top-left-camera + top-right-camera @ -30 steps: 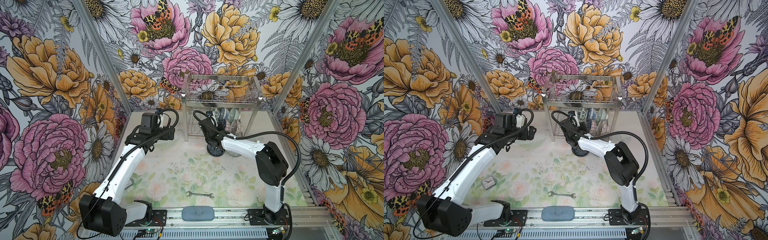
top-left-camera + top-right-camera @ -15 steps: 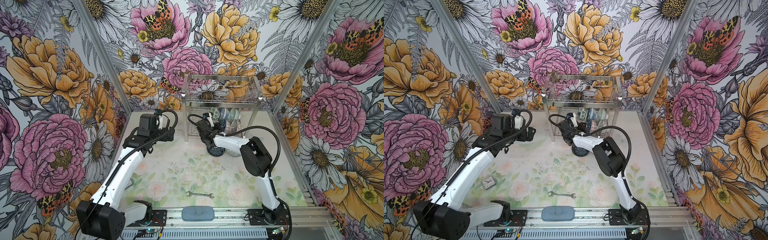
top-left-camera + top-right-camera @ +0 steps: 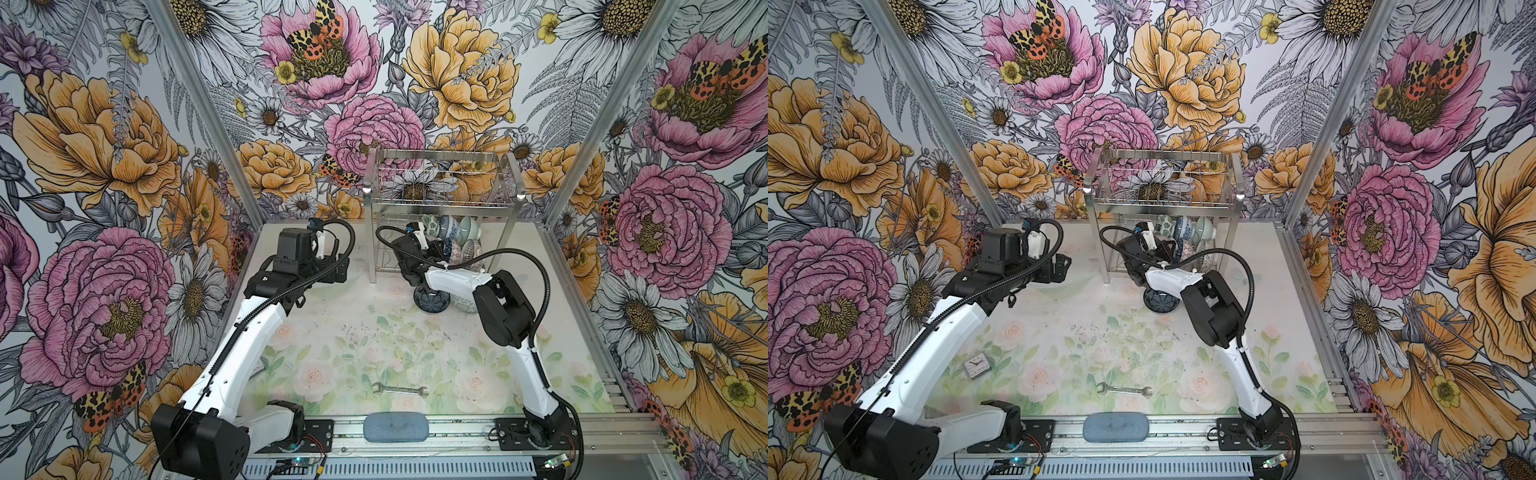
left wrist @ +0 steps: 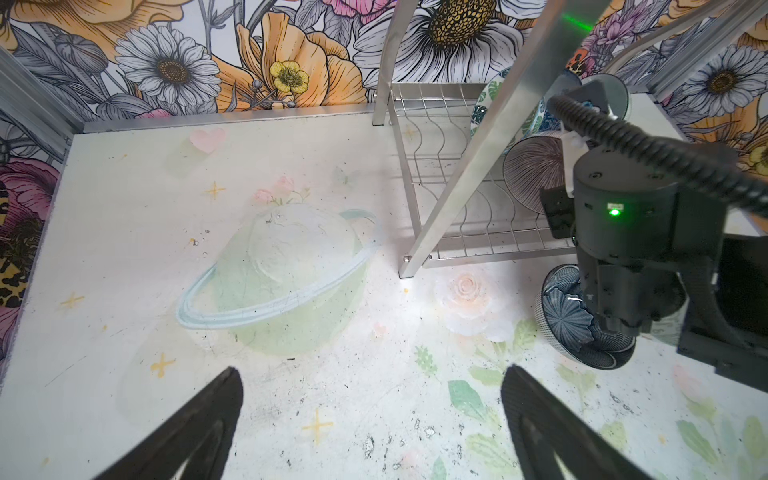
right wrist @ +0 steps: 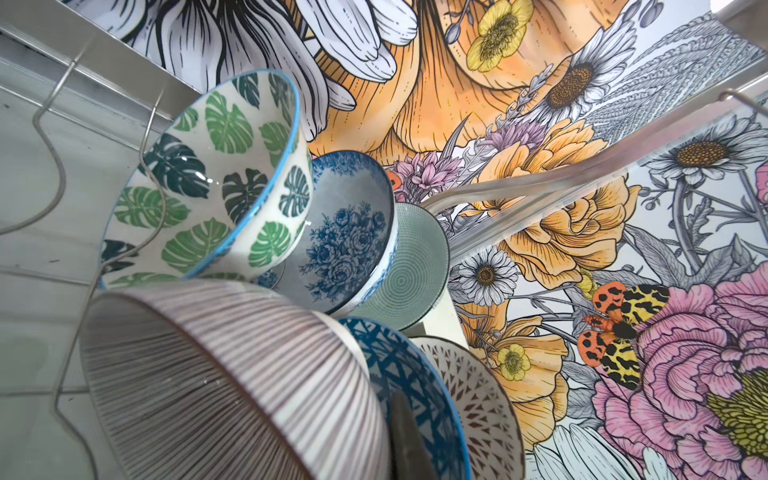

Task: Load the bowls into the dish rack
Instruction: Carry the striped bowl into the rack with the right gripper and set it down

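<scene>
The steel dish rack [image 3: 440, 199] stands at the back of the table. Several bowls sit on edge in its lower tier: leaf-patterned [image 5: 216, 178], blue floral [image 5: 349, 241], pale mint green [image 5: 415, 270], blue triangle-patterned [image 5: 407, 374] and red-patterned [image 5: 478, 399]. My right gripper [image 3: 436, 249] reaches into that tier, shut on the rim of the striped bowl [image 5: 232, 374]. One of its fingers [image 5: 409, 436] shows between that bowl and the triangle one. A dark blue bowl [image 3: 432, 299] rests on the table under the right arm. My left gripper [image 4: 372, 370] hangs open over bare table.
A pale bowl [image 3: 463, 302] lies half hidden behind the right forearm. A wrench [image 3: 400, 389] and a blue-grey pad [image 3: 395, 428] lie near the front edge, a small clock [image 3: 977, 365] at front left. The rack's front leg [image 4: 457, 187] stands between the two grippers.
The right arm's elbow has swung left and inward while its gripper stays in the rack's lower tier. The left arm has hardly moved.
</scene>
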